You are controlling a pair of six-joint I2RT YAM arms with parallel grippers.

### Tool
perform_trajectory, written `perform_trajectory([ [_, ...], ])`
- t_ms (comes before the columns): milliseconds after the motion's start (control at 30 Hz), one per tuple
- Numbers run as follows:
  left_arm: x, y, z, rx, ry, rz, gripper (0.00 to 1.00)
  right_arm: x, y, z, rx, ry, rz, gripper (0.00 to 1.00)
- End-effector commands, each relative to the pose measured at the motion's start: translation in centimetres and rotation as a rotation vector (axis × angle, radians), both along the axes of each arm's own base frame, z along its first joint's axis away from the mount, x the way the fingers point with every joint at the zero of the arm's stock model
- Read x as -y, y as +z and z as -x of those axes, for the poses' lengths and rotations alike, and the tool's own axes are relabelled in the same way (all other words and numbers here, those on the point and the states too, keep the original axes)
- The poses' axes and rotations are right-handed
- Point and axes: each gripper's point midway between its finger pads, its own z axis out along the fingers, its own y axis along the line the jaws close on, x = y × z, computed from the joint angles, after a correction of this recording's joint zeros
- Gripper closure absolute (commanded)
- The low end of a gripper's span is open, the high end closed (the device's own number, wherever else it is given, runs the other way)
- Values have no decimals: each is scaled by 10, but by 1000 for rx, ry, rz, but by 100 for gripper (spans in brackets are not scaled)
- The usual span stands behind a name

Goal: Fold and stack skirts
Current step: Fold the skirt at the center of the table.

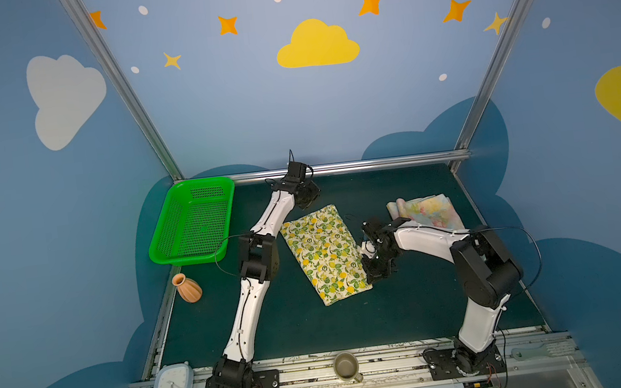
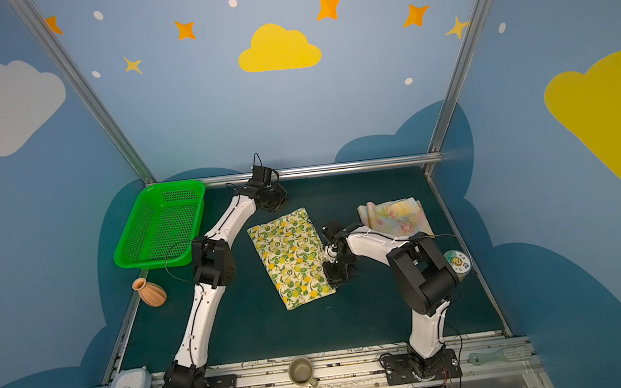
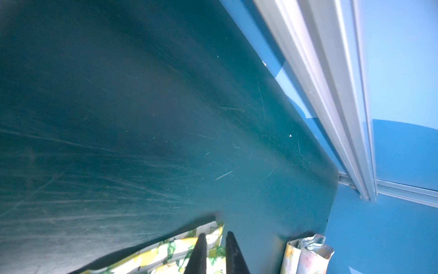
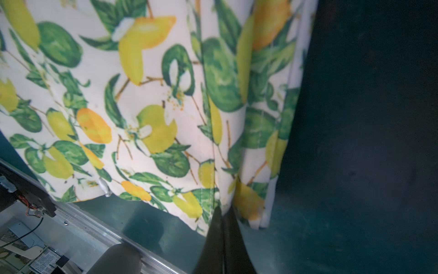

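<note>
We see the lemon skirt [image 1: 324, 255] lying flat in the middle of the dark green mat [image 1: 413, 310]; it is folded to a long slanted rectangle, one short end toward the back wall and the other toward the front rail; both top views show it between the two arms. The floral skirt [image 1: 428, 209] lies folded near the back right corner, apart from the lemon skirt and partly behind the right forearm; the two are not stacked.

The left gripper [image 1: 307, 199] hangs at the far end of the lemon skirt; in the left wrist view its fingers [image 3: 201, 251] stand a little apart, with printed cloth showing through the narrow gap; whether any cloth is caught between them we cannot tell. The right gripper [image 1: 370, 277] is down at the near right corner of the same skirt; in the right wrist view its jaws are pressed together and the hem gathers into their tips, so we read it as pinching the skirt's edge.

A green basket [image 1: 204, 181] stands at the back left, well apart from both skirts; a terracotta vase [image 1: 188, 288] stands upright by the left edge; a clock [image 1: 172, 384] and a cup [image 1: 346, 366] sit on the front rail.
</note>
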Motion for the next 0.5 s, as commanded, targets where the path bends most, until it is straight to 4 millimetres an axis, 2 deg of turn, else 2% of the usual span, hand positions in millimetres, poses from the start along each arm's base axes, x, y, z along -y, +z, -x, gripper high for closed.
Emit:
perform_trajectory([
  [0,-2,9,3,7,-18,-16,77,6,1,-1,-14,-12,21,100],
  [233,-17,3,29,-43,-34,-77,72,3,23,-17,43,-13,20,100],
  [467,-33,-8,64,-92,-16,-95,69,2,30,-30,63,-3,50,100],
])
